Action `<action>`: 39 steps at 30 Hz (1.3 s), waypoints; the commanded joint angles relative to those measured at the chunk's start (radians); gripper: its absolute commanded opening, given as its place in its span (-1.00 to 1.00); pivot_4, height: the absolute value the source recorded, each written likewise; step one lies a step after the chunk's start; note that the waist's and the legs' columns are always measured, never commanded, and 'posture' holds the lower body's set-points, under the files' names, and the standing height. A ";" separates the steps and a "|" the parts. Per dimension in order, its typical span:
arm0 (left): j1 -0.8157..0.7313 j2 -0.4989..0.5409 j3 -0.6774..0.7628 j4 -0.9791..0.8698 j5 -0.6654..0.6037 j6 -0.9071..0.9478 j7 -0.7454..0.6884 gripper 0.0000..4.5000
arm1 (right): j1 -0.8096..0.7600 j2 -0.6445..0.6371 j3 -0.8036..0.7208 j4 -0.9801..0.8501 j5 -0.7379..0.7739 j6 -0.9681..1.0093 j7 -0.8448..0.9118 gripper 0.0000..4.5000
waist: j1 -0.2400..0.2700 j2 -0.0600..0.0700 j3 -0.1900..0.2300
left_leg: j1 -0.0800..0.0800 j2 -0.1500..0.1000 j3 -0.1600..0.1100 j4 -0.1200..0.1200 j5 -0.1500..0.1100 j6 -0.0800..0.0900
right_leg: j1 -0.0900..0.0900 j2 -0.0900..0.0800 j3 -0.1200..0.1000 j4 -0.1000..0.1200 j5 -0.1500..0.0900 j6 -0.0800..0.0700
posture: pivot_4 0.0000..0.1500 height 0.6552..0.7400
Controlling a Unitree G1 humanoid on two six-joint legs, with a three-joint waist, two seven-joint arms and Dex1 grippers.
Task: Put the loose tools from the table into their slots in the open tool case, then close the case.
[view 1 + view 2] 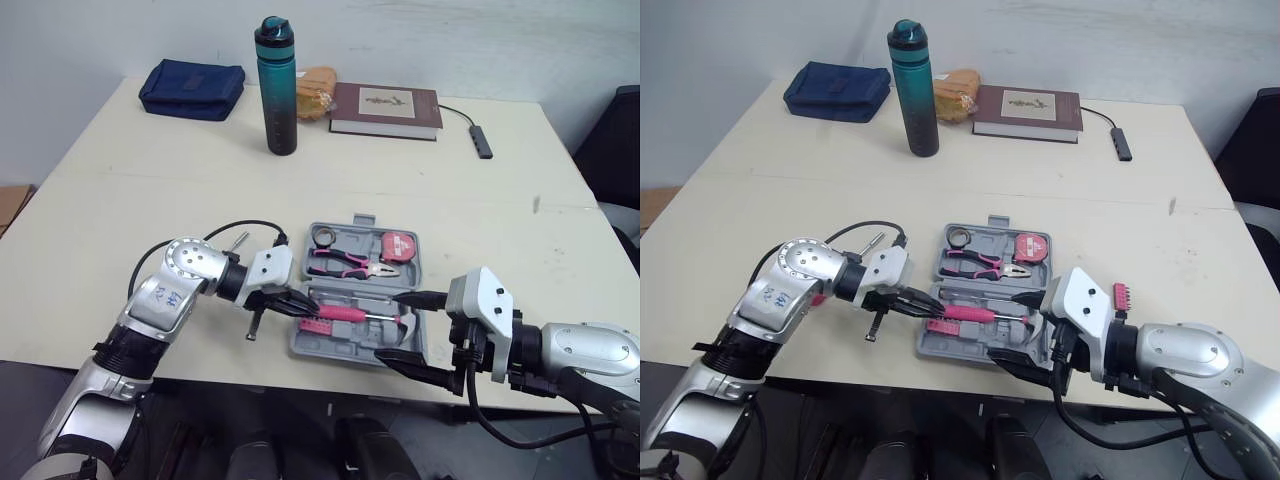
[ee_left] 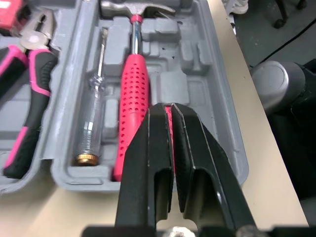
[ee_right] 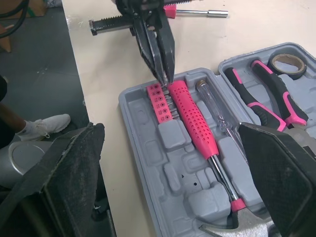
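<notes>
my left gripper is over the near-left corner of the open tool case. its tips sit at the end of the pink bit holder, just beside the butt of the hammer. fingers are pinched nearly together with a thin pink strip in the gap (can't tell if that strip is actually clamped or just seen through the gap). the bit holder lies flat in its slot in the near half of the case, touching the hammer handle.

my right gripper is spread wide at the near-right corner of the case and holds nothing. one finger is above the hammer-head end, the other is out past the near rim of the case.

also seated in the case:
- clear-handled tester screwdriver, beside the hammer
- pink-handled pliers
- tape measure
- tape roll

loose on the table, left of the case:
- socket driver, a bit farther back than my left wrist

lid not closed. water bottle and book are well apart from the case, at the far side.
</notes>
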 commanded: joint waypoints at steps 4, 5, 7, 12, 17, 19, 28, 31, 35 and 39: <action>0.019 0.032 -0.083 0.035 0.146 -0.102 0.021 -0.95 | -0.010 0.007 -0.010 -0.006 -0.036 -0.023 -0.007 1.00 | 0.001 0.000 0.000 | 0.000 0.000 0.000 0.000 0.000 0.000 | 0.000 0.000 0.000 0.000 0.000 0.000 | 1.00 0.95; 0.021 0.038 -0.101 0.046 0.180 -0.130 0.028 -0.95 | -0.009 0.007 -0.011 -0.007 -0.037 -0.022 -0.006 1.00 | 0.001 0.000 0.000 | 0.000 0.000 0.000 0.000 0.000 0.000 | 0.000 0.000 0.000 0.000 0.000 0.000 | 1.00 0.95; 0.027 0.058 -0.140 0.055 0.249 -0.162 0.036 -0.95 | -0.006 0.010 -0.012 -0.009 -0.040 -0.021 -0.005 1.00 | -0.001 0.000 -0.001 | 0.001 0.000 0.000 0.000 0.000 0.000 | 0.001 0.000 0.000 0.000 0.000 0.000 | 1.00 0.95; 0.039 0.052 -0.185 0.059 0.314 -0.144 0.075 -0.95 | 0.003 0.016 -0.019 -0.019 -0.040 -0.015 -0.014 1.00 | -0.002 0.005 -0.010 | 0.012 0.000 0.000 -0.002 -0.001 0.001 | 0.012 0.000 0.000 -0.003 0.000 0.000 | 1.00 0.95; 0.026 0.020 -0.167 0.045 0.272 -0.073 0.085 -0.95 | 0.026 0.010 -0.043 -0.029 -0.032 -0.012 -0.015 1.00 | -0.002 0.005 -0.011 | 0.032 0.000 -0.002 -0.007 -0.005 0.008 | 0.033 0.000 0.000 -0.008 -0.001 -0.002 | 1.00 0.95; 0.026 0.010 -0.136 0.041 0.228 -0.052 0.075 -0.95 | 0.033 0.009 -0.050 -0.031 -0.033 -0.012 -0.016 1.00 | -0.001 0.005 -0.011 | 0.033 0.000 -0.002 -0.008 -0.006 0.008 | 0.034 -0.001 0.000 -0.009 -0.001 -0.002 | 1.00 0.95; 0.082 0.030 0.216 -0.010 -0.161 0.195 0.046 0.01 | 0.153 0.033 -0.205 -0.027 -0.032 -0.022 -0.025 1.00 | -0.004 0.003 -0.008 | 0.022 0.001 -0.004 -0.007 -0.003 0.002 | 0.025 0.000 -0.002 -0.008 -0.001 -0.001 | 1.00 0.95; 0.136 0.060 0.411 0.047 -0.220 0.207 0.138 0.61 | 0.292 0.080 -0.381 -0.030 -0.026 -0.028 -0.010 1.00 | -0.002 0.003 -0.008 | 0.015 0.001 -0.004 -0.006 -0.002 0.000 | 0.016 0.000 -0.002 -0.006 -0.001 -0.001 | 1.00 0.95; 0.216 0.113 0.622 0.172 -0.247 0.172 0.217 0.97 | 0.508 0.150 -0.633 -0.002 -0.059 -0.052 0.060 1.00 | -0.001 0.003 -0.008 | 0.015 0.001 -0.004 -0.007 -0.003 0.000 | 0.016 0.000 -0.002 -0.007 -0.002 0.000 | 1.00 0.95; 0.278 0.211 0.729 0.306 -0.231 0.137 0.224 0.97 | 0.661 0.221 -0.793 0.048 -0.100 -0.096 0.121 1.00 | -0.001 0.001 -0.007 | 0.015 0.001 -0.003 -0.007 -0.004 0.001 | 0.017 -0.001 -0.003 -0.008 -0.002 0.000 | 1.00 0.95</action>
